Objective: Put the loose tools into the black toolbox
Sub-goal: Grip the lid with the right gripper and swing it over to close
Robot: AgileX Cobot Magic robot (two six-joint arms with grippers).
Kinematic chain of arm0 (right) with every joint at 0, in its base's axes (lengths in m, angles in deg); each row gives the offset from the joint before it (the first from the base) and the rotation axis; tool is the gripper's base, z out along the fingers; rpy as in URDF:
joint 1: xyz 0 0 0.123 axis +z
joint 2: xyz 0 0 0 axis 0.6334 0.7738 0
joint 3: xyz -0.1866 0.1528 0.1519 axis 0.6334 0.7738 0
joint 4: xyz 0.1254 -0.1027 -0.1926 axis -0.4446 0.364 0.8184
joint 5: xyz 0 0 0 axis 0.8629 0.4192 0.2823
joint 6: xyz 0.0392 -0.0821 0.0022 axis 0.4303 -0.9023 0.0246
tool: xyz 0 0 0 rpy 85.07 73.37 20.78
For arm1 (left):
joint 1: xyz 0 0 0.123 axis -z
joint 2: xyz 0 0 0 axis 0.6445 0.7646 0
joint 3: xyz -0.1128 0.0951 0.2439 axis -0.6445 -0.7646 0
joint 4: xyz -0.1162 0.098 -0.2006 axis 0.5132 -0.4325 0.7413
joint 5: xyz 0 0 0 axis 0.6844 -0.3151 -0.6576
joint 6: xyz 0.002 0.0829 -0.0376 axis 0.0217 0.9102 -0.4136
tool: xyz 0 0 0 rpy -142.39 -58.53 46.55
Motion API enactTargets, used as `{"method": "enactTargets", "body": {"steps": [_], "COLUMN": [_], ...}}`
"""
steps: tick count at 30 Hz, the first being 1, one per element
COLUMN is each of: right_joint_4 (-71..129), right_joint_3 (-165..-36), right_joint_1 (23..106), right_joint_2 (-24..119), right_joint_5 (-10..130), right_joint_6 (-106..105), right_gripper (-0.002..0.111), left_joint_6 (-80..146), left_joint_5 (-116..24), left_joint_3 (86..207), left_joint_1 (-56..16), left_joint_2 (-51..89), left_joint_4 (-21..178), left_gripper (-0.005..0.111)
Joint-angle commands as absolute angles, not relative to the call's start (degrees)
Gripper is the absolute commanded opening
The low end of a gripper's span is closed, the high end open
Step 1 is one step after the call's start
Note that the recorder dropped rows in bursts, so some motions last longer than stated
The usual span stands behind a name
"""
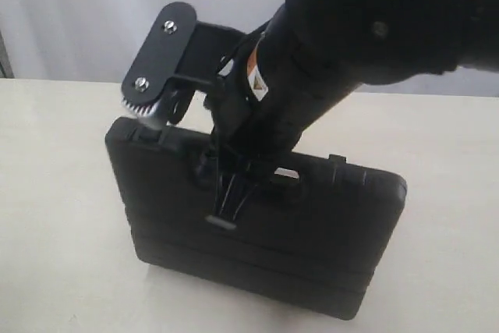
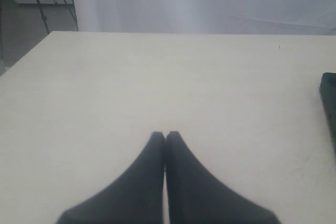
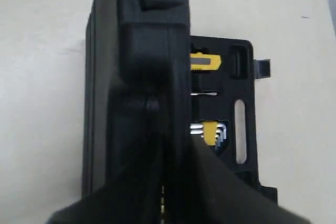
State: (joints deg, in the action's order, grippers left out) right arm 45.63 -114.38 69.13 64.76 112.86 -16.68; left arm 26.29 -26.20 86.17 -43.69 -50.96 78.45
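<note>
The black toolbox (image 1: 312,232) lies on the table with its lid part-way down over the base. My right gripper (image 1: 221,220) comes down from above with its fingers closed on the lid's handle edge, one on each side. The right wrist view looks along the lid (image 3: 110,103), with my right gripper (image 3: 168,145) gripping its edge. In the base (image 3: 247,129) beside it, the yellow-black utility knife (image 3: 205,62) sits in a slot. Pliers, tape measure and tape roll are hidden. My left gripper (image 2: 165,135) is shut and empty over bare table.
A yellow holder of hex keys (image 3: 210,131) and a thin steel shaft (image 3: 205,94) also sit in the base. A latch tab (image 3: 262,66) sticks out from the base's edge. The toolbox's corner (image 2: 329,108) shows at the edge of the left wrist view.
</note>
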Motion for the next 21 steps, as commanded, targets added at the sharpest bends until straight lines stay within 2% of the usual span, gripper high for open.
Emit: {"method": "enactTargets", "body": {"steps": [1,4,8,12,16,17,18,21], "right_joint_4": [48.46,44.41,43.87,43.87,43.87,43.87,43.87,43.87], "right_joint_3": [-115.61,-115.61,-115.61,-115.61,-115.76,-116.03,-116.77,-118.15], "right_joint_1": [59.10,51.81,47.00,46.59,46.59,46.59,46.59,46.59], "right_joint_2": [70.19,81.19,93.26,103.18,104.88,104.54,103.15,100.25], "right_joint_5": [104.63,95.10,87.11,85.84,85.11,85.11,85.60,87.37], "right_joint_6": [-15.58,-15.58,-10.18,-8.26,-6.38,-5.96,-5.30,-3.64], "right_gripper": [-0.001,-0.001,-0.001,0.000,0.000,0.003,0.015,0.041], "left_joint_6": [26.17,26.17,26.17,26.17,26.17,26.17,26.17,26.17], "left_joint_5": [-26.82,-26.82,-26.82,-26.82,-26.82,-26.82,-26.82,-26.82], "left_joint_3": [86.12,86.12,86.12,86.12,86.12,86.12,86.12,86.12], "left_joint_1": [-43.44,-43.44,-43.44,-43.44,-43.44,-43.44,-43.44,-43.44], "left_joint_2": [-51.03,-51.03,-51.03,-51.03,-51.03,-51.03,-51.03,-51.03], "left_joint_4": [78.45,78.45,78.45,78.45,78.45,78.45,78.45,78.45], "left_gripper": [0.000,0.000,0.000,0.000,0.000,0.000,0.000,0.000]}}
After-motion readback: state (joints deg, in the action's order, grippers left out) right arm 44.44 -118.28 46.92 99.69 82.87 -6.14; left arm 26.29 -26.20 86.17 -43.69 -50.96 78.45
